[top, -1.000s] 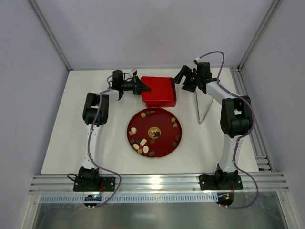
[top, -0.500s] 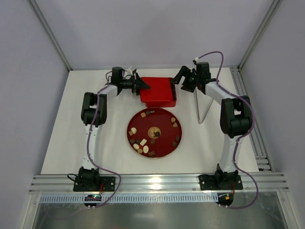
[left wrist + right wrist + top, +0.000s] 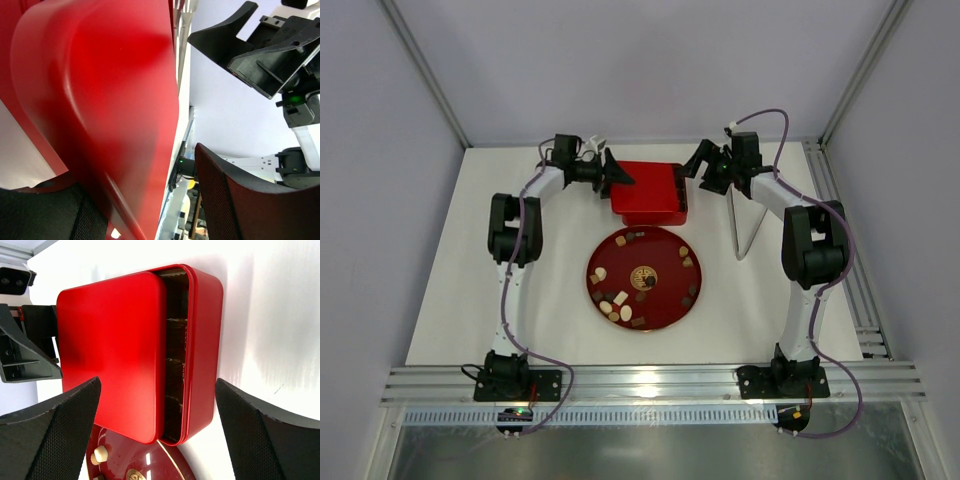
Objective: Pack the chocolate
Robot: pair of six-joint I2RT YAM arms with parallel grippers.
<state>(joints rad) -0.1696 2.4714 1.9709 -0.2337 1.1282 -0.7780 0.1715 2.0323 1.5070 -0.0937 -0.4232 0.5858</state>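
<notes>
The chocolate (image 3: 620,300) lies as several small brown and cream pieces on a round red plate (image 3: 665,300) in the middle of the table. One cream piece (image 3: 100,454) shows in the right wrist view. A red box (image 3: 675,205) sits behind the plate. Its lid (image 3: 645,185) is shifted left, leaving a dark gap (image 3: 176,355) along the right side. My left gripper (image 3: 616,174) is open, with the lid's left edge (image 3: 100,100) between its fingers. My right gripper (image 3: 701,168) is open just right of the box and holds nothing; the box's right side lies just left of its fingers (image 3: 157,387).
Thin metal tongs (image 3: 745,225) lie on the table to the right of the box, under the right arm. The plate has a gold emblem (image 3: 643,276) at its centre. Metal rails (image 3: 850,260) run along the table's right and near edges.
My left gripper has opened and turned a little, and the lid and box have shifted slightly left. My right gripper has barely moved.
</notes>
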